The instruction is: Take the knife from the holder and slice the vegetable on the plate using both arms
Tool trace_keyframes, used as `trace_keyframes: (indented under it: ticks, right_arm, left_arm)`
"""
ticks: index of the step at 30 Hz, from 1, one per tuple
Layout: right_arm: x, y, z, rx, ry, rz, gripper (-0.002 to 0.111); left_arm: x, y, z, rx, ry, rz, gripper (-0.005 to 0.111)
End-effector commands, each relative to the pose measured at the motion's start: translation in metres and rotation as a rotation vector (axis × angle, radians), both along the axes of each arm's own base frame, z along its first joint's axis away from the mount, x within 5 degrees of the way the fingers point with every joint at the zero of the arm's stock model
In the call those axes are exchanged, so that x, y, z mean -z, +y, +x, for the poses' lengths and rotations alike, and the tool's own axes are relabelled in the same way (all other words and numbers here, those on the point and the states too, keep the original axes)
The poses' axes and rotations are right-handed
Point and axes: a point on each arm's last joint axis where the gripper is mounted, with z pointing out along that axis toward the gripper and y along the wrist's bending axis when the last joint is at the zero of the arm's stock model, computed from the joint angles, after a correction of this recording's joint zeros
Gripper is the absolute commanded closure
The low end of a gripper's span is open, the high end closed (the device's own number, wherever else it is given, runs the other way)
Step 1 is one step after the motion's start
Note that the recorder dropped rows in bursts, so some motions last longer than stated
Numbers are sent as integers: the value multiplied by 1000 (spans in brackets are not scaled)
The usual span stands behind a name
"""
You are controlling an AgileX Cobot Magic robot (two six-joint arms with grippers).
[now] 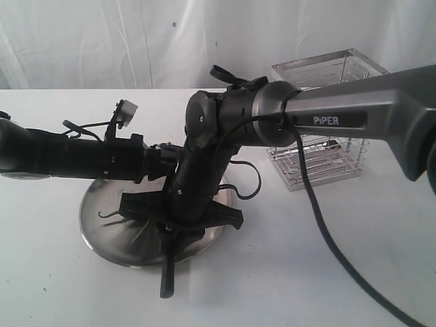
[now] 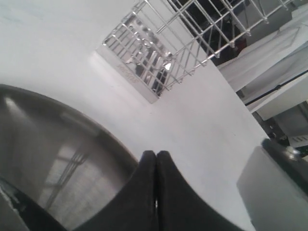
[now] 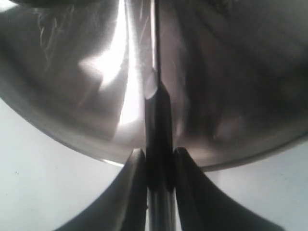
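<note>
I see a white bench across the lower part of the exterior view, matte and softly lit, with only faint shadows on it. Behind it a white cloth backdrop hangs in loose vertical folds, with one tiny dark spot on it. In the left wrist view, white panels and a dark gap show past the bench's edge

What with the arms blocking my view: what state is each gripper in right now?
Left gripper: closed, nothing seen between its fingers.
Right gripper: closed on the knife, over the plate.
</note>
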Motion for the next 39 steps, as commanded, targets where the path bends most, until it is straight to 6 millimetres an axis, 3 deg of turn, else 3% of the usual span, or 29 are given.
trace_keyframes:
  ticks: [1, 9, 19, 32, 39]
  right_arm:
    - [-4, 10, -10, -80, 1, 14, 108]
    - [-3, 8, -10, -67, 6, -6, 108]
    - [-16, 0, -13, -79, -2, -62, 108]
    - [-34, 3, -9, -96, 28, -45, 108]
    - [-34, 2, -7, -91, 28, -45, 108]
  left_arm:
    - [-1, 6, 4, -57, 11, 18, 107]
    - [10, 9, 2, -42, 34, 145, 107]
    - [5, 7, 3, -54, 42, 74, 107]
    - [-1, 4, -1, 7, 19, 15, 107]
    - [8, 7, 1, -26, 47, 108, 107]
